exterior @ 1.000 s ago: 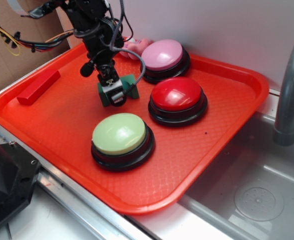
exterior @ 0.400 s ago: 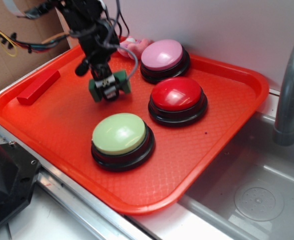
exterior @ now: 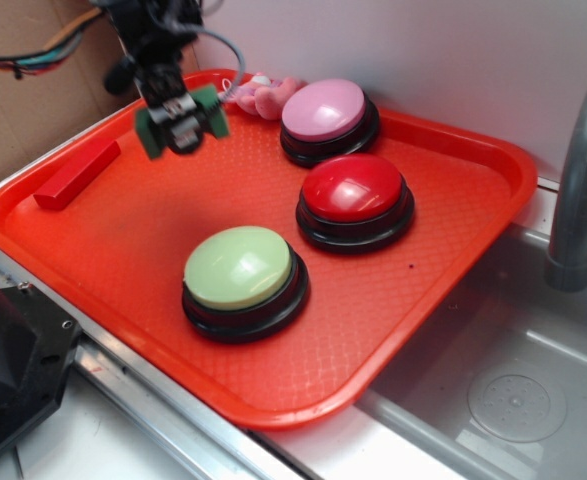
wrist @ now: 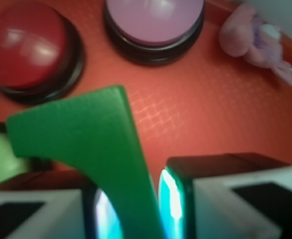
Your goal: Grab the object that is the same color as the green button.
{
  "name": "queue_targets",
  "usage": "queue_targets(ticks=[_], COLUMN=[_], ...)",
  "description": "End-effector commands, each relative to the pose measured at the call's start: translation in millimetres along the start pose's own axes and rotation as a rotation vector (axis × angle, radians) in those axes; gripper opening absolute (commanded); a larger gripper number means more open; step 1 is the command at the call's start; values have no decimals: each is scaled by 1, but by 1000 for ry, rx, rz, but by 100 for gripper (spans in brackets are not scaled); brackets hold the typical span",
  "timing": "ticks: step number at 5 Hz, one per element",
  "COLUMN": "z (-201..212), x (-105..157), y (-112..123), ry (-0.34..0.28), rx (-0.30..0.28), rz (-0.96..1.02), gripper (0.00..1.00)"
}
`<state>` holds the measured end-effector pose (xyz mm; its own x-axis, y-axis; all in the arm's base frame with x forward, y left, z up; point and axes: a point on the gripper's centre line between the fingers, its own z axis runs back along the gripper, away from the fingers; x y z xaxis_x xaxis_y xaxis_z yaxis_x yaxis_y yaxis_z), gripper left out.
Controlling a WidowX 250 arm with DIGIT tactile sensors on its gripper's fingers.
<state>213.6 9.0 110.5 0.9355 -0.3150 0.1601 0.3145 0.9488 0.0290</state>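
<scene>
Clamped on the green arch block (exterior: 178,120), the gripper (exterior: 180,128) now hangs well above the orange tray (exterior: 453,250), up and to the far left of the pale-green dome button (exterior: 239,265). 1 second ago the block was low, close to the tray floor just behind this button, and 0.4 seconds ago it was already a little higher. So the lift has gone on, and the arm has carried the piece away toward the far-left corner, nearer to the red bar (exterior: 77,173).

From the wrist view, the 2 fingers press the middle of the green arch block (wrist: 93,149) between them, and the arch end sticks out forward, free. Nothing touches it from below; the tray surface is far under it. The red dome button (exterior: 353,190), the pink dome button (exterior: 323,110) and the pink plush toy (exterior: 258,95) all stay in their places behind the pale-green button, not disturbed.

In my judgement, the grab is practically done, because the object of matching colour is off the tray and held firm. The only risk I see is that the hold is on the middle of the arch, so the block could rotate if the arm moves fast.
</scene>
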Motion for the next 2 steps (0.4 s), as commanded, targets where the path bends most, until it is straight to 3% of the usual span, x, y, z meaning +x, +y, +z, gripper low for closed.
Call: queue_targets(ticks=[1,2], z=[31,33], x=[-19,-22], y=[-24,-27], ry=[-49,-33], rx=[-7,-23], rz=[254,302], gripper=[0,0])
